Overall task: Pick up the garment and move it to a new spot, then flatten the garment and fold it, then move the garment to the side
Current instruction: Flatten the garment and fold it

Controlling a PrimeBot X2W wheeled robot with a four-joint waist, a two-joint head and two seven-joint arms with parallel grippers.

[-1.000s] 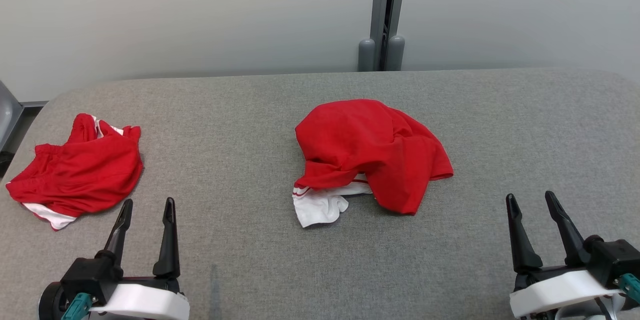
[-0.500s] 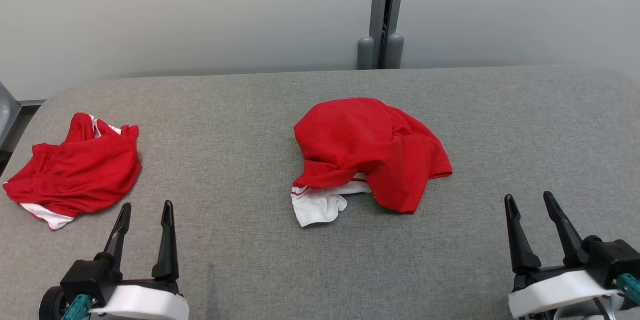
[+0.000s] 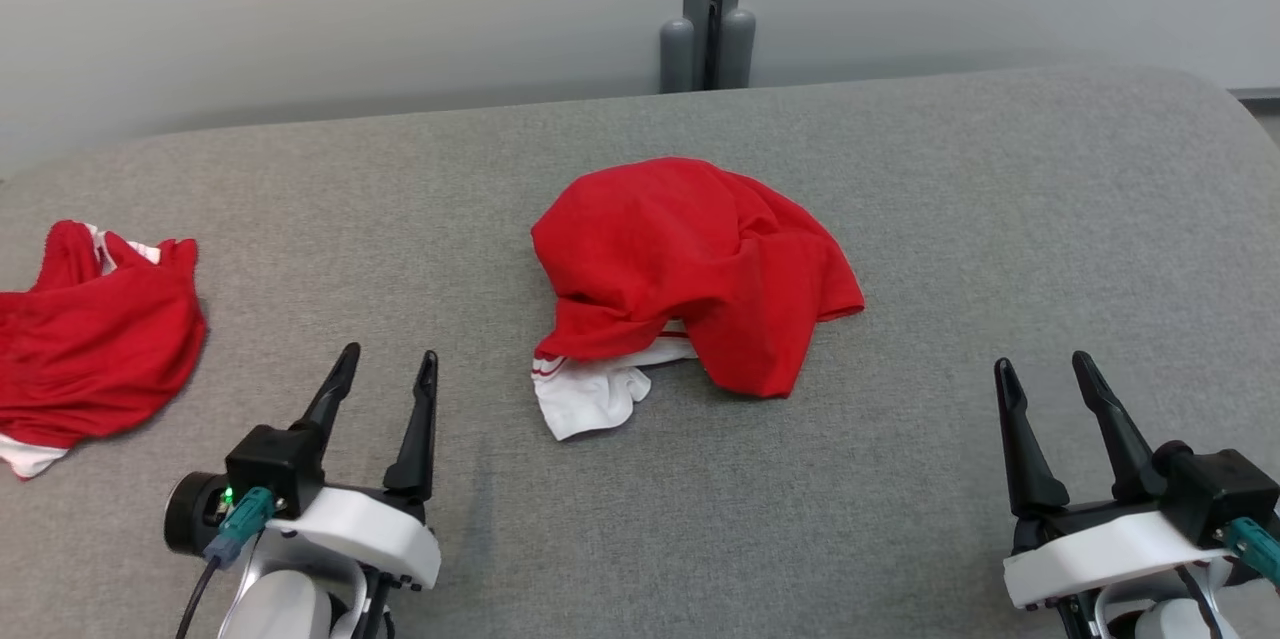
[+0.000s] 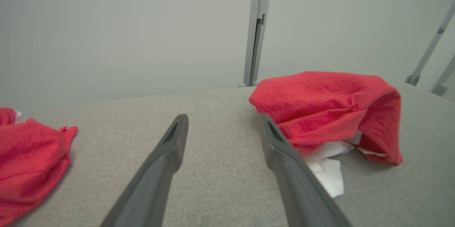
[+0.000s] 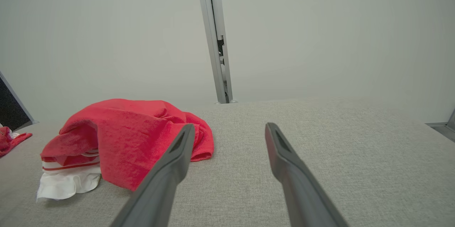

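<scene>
Now the head view itself has swung: everything sits further left and higher than half a second ago, so the camera has turned and the cloth has not stirred. The red garment (image 3: 690, 264) lies as it lay, crumpled in a heap near the middle of the grey bench (image 3: 900, 479), with a white, red-striped part (image 3: 590, 394) poking out at its near left edge.

What has really moved is the left hand (image 3: 390, 353). It has come forward and in toward the heap, more than the camera's turn explains, and now stands near the white part without touching it. It is spread wide with nothing in it. The right hand (image 3: 1040, 360) sits at the lower right, well apart from the garment, likewise spread wide and empty. A second red garment (image 3: 90, 339) lies at the bench's left end, apart from both hands.

By my reading the pick-up is only starting, with the left arm leading the reach. Nothing is lifted yet, so moving, flattening and folding all remain. Loose layered cloth like this may come up by one layer only, trailing the rest.
</scene>
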